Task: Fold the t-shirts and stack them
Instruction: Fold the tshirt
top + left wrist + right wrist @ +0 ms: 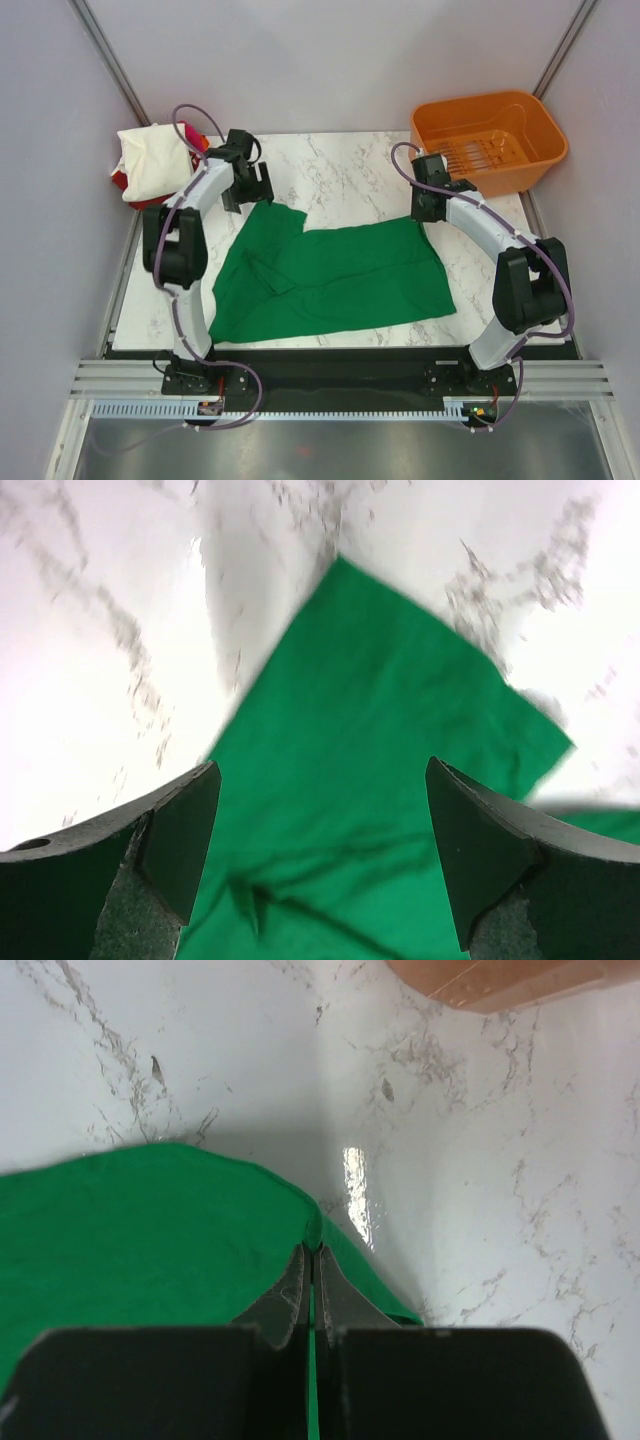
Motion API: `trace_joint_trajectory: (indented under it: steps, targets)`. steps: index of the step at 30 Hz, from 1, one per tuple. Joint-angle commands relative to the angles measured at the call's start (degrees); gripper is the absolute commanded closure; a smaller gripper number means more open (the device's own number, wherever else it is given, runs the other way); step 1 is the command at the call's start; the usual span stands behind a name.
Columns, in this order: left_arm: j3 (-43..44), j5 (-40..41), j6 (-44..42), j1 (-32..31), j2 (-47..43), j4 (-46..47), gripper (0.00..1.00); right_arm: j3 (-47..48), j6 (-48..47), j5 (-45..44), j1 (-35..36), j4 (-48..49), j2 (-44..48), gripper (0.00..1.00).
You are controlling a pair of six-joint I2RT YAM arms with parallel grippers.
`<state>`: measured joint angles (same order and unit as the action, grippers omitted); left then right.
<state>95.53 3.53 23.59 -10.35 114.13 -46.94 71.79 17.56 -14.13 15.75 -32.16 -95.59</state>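
The top view looks down from high at the near side, taking in the whole white marble-patterned desk (340,170). The left wrist view hangs close over the far-left corner of the bright green cloth t-shirt (330,275), facing down between parted jaws. The right wrist view sits at the shirt's far-right edge, the orange plastic basket (500,980) at its top. All three share shirt and desk.

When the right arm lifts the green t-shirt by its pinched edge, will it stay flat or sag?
Probably floppy: the green t-shirt lies flat with creases, so it should drape from the right gripper pinching its edge. Likely light: thin cloth. It may slide easily on the glossy marble table.
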Motion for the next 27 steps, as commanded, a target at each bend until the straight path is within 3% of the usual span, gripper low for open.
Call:
trace_joint_trajectory:
  steps: [1, 8, 13, 17, 22, 25, 27]
  targets:
    - [6.77, 1.83, -4.69, -0.02, 7.32, 1.15, 0.10, -0.68, -0.33, 2.96, -0.19, 0.79, 3.56, 1.00]
    - [12.75, 2.09, -8.56, 0.50, 14.80, 2.55, 0.12, -1.04, -0.07, 5.16, -0.10, 0.96, 4.71, 1.00]
    - [15.21, 0.08, -8.65, 1.82, 18.41, 2.73, 0.23, -1.48, 0.02, 5.78, -0.10, 1.49, 4.45, 1.00]
    - [14.16, -1.59, -8.92, 1.74, 19.55, 2.73, 0.40, -1.48, 0.02, 5.34, -0.10, 1.58, 4.27, 1.00]
    - [12.58, -2.03, -9.71, 1.65, 20.08, 2.82, 0.46, -1.48, 0.19, 5.17, -0.10, 1.66, 3.84, 1.00]
    - [12.49, -3.18, -9.53, 1.56, 20.43, 2.90, 0.64, -1.65, 0.10, 5.17, -0.19, 1.75, 3.57, 1.00]
    - [13.28, -4.85, -9.36, 1.56, 20.96, 2.90, 0.95, -1.74, 0.10, 5.17, -0.10, 1.84, 3.66, 1.00]
